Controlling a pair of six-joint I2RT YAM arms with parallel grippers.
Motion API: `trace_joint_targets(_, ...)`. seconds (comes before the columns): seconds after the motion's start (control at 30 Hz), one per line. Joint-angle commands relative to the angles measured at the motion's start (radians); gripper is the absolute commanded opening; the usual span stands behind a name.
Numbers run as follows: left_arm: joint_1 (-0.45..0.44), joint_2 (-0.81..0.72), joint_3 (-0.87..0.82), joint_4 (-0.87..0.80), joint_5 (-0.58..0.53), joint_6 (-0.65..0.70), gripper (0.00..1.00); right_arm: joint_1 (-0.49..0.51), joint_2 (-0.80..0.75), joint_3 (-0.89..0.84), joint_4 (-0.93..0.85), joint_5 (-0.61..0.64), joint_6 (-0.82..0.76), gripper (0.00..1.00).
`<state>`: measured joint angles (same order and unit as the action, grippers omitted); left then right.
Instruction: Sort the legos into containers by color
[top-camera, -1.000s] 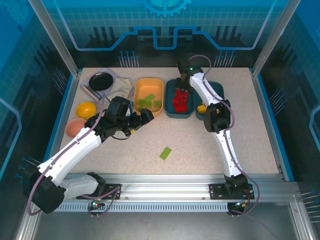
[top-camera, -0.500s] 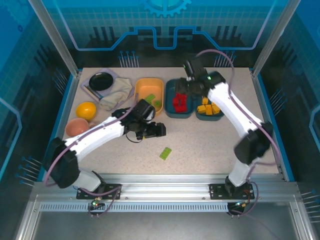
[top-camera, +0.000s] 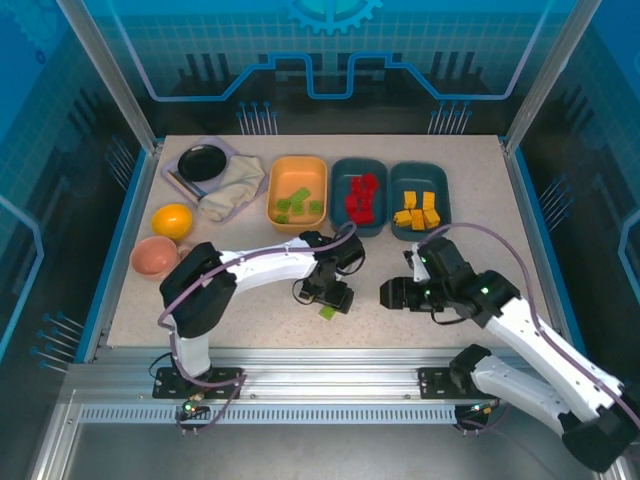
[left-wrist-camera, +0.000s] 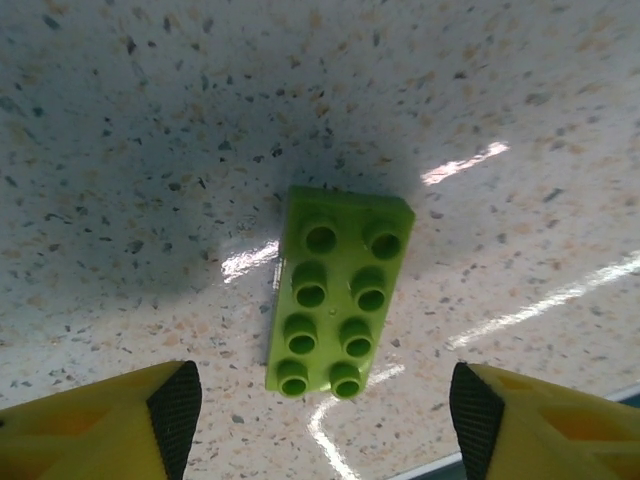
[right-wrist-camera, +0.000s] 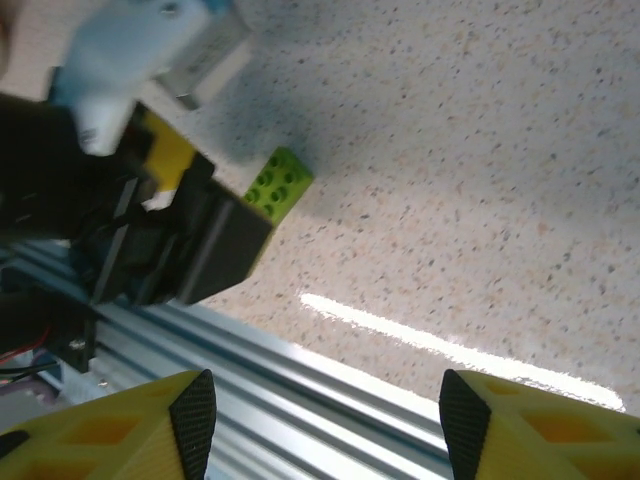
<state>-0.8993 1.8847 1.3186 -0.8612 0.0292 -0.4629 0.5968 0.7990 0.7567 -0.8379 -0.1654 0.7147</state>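
- Beyond and a little left of the loose green lego (top-camera: 327, 312), the yellow-orange tray (top-camera: 300, 168) holds a few green bricks (top-camera: 296, 203). By colour, that is where this one belongs.
- Directly over that lego, the left claw (top-camera: 333, 296) points down at the surface (top-camera: 260, 322). In its wrist view the lego (left-wrist-camera: 338, 290) lies flat, studs up, between the two fingers (left-wrist-camera: 178, 400). They stand apart on either side without touching it, so this claw is open and holds nothing.
- Step in hand, as I judge it: picking up the only unsorted piece. The next move calls for settling lower, closing across the brick's narrow sides, then lifting it over to the yellow-orange tray.
- Beyond the lego and slightly right, the middle teal tray (top-camera: 343, 170) carries the red bricks (top-camera: 362, 198).
- Just right of the lego, the right claw (top-camera: 392, 293) faces it, fingers wide apart and empty. It had best keep clear of the pick.
- Beyond the lego and farther right, the far teal tray (top-camera: 410, 174) carries the yellow-orange bricks (top-camera: 418, 212).
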Motion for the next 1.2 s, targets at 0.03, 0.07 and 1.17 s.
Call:
trace_joint_targets(0.03, -0.016, 0.066, 0.061, -0.082, -0.026, 0.024, 0.65, 0.014, -0.074, -0.030, -0.065, -0.022, 0.050, 0.64)
trace_joint_targets(0.07, -0.018, 0.078, 0.070, -0.088, -0.032, 0.023, 0.65, 0.014, -0.083, -0.034, -0.067, -0.023, 0.055, 0.64)
trace_joint_targets(1.17, 0.088, 0.040, 0.275, -0.210, -0.162, -0.050, 0.35, 0.014, -0.075, 0.062, 0.127, -0.100, 0.019, 0.63)
